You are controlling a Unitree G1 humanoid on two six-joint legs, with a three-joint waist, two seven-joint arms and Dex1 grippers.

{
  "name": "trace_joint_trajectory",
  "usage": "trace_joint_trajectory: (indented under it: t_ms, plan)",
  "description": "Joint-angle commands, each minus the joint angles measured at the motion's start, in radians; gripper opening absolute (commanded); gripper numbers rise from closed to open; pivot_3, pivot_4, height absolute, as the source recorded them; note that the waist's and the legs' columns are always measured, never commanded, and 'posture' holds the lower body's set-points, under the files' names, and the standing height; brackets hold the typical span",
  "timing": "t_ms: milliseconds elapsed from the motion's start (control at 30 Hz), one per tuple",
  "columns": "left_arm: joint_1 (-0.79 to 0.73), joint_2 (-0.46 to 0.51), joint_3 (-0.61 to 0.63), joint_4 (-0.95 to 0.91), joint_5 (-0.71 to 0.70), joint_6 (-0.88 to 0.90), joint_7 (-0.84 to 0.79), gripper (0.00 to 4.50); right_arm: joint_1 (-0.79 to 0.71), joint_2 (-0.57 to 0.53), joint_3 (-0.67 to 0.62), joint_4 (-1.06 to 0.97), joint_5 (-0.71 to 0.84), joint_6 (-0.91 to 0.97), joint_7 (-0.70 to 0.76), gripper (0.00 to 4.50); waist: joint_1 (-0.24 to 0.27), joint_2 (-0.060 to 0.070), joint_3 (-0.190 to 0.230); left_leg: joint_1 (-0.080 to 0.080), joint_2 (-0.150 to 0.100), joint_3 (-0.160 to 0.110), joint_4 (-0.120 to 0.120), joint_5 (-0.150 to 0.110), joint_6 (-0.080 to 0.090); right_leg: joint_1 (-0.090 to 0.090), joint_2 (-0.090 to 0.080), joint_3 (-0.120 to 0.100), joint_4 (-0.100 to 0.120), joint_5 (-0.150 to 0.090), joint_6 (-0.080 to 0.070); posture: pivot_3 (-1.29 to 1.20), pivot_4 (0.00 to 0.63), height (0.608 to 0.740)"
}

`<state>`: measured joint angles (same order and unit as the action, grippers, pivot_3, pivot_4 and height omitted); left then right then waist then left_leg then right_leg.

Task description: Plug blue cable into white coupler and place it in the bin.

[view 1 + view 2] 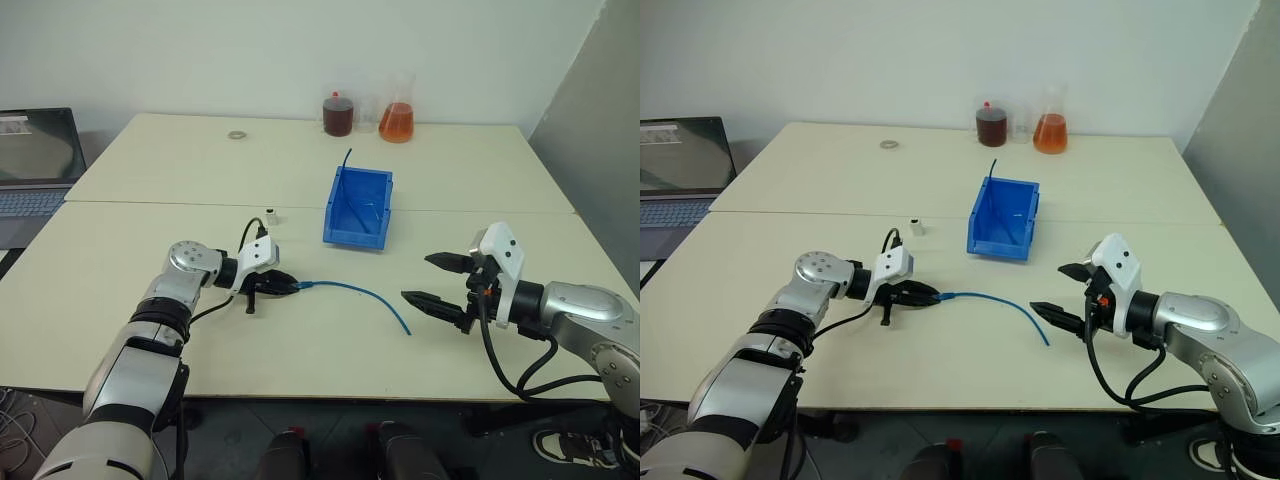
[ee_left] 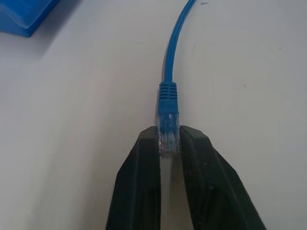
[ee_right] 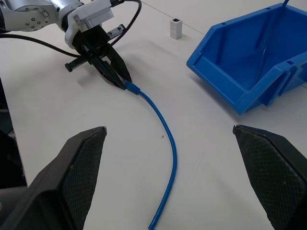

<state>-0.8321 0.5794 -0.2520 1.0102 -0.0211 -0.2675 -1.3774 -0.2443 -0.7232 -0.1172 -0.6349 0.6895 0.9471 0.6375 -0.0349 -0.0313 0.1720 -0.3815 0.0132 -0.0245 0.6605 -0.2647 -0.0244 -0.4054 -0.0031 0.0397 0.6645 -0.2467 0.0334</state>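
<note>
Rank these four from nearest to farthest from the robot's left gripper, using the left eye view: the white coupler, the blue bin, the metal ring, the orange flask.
Measured from the left gripper, shut on the blue cable's plug:
1. White coupler, just beyond the gripper on the near table.
2. Blue bin, beyond and to its right.
3. Metal ring, far table, left side.
4. Orange flask, far edge, right.

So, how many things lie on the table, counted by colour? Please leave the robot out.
Blue: 2 (blue cable, bin)
White: 1 (white coupler)
Metal: 1 (ring)
Glass: 3 (dark-liquid bottle, clear beaker, orange-liquid flask)
Total: 7
</note>
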Motion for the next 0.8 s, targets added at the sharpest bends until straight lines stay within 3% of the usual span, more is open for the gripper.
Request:
trace_joint_trajectory:
  t_ms: [33, 167, 200, 267, 367, 433, 533, 800]
  plan:
    - [0.050, 0.028, -0.003, -0.032, 0.030, 0.058, -0.029, 0.24, 0.004, -0.002, -0.016, -0.032, 0.014, -0.020, -0.005, 4.50, -0.001, 0.000, 0.000, 0.000, 0.000, 0.000, 0.000, 0.000, 0.000, 0.000, 0.000, 0.000, 0.000, 0.000, 0.000, 0.00, 0.150, 0.740]
    - [0.077, -0.003, 0.049, -0.226, -0.041, 0.241, 0.017, 0.24, -0.016, 0.013, -0.029, -0.028, 0.034, -0.008, -0.026, 4.50, 0.001, 0.000, 0.000, -0.002, 0.001, -0.001, -0.001, -0.001, 0.001, -0.001, 0.000, 0.000, 0.000, -0.001, -0.001, 0.00, 0.150, 0.740]
    - [0.078, -0.021, 0.084, -0.343, -0.114, 0.410, 0.035, 0.24, -0.040, 0.038, -0.052, -0.029, 0.074, 0.020, -0.056, 4.50, 0.003, 0.000, 0.000, -0.002, 0.001, -0.001, -0.001, -0.001, 0.001, -0.001, 0.000, 0.000, -0.001, -0.001, -0.001, 0.00, 0.150, 0.740]
    - [0.076, -0.051, 0.156, -0.560, -0.261, 0.730, 0.091, 0.24, -0.082, 0.091, -0.108, -0.034, 0.188, 0.079, -0.124, 4.50, 0.003, -0.001, 0.003, -0.004, 0.002, -0.001, 0.000, -0.001, 0.001, -0.002, -0.001, 0.000, -0.001, -0.001, -0.001, 0.00, 0.150, 0.740]
    - [0.094, -0.074, 0.222, -0.754, -0.370, 0.997, 0.186, 0.24, -0.116, 0.128, -0.160, -0.036, 0.367, 0.155, -0.203, 4.50, 0.010, -0.001, 0.004, -0.019, 0.001, -0.005, 0.005, 0.000, 0.000, -0.012, -0.002, -0.001, 0.000, 0.001, 0.002, 0.00, 0.150, 0.740]
    - [0.126, -0.111, 0.273, -0.872, -0.454, 1.138, 0.268, 0.24, -0.114, 0.126, -0.174, -0.027, 0.581, 0.181, -0.263, 4.50, 0.007, -0.001, 0.004, -0.018, 0.000, -0.006, 0.004, 0.000, 0.001, -0.012, -0.004, -0.001, -0.001, 0.001, 0.002, 0.00, 0.150, 0.740]
    - [0.153, -0.181, 0.354, -0.983, -0.569, 1.302, 0.379, 0.24, -0.091, 0.114, -0.162, -0.009, 0.738, 0.180, -0.336, 4.50, 0.007, -0.001, 0.004, -0.018, -0.001, -0.005, 0.003, -0.001, 0.001, -0.013, -0.007, 0.000, -0.001, 0.001, 0.002, 0.00, 0.150, 0.740]
    - [0.130, -0.303, 0.524, -1.087, -0.834, 1.572, 0.559, 0.24, -0.118, 0.137, -0.114, 0.129, 0.786, 0.118, -0.428, 4.50, 0.004, -0.001, 0.004, -0.018, -0.001, -0.003, 0.003, 0.000, 0.001, -0.013, -0.005, 0.001, -0.001, 0.001, 0.002, 0.00, 0.150, 0.740]
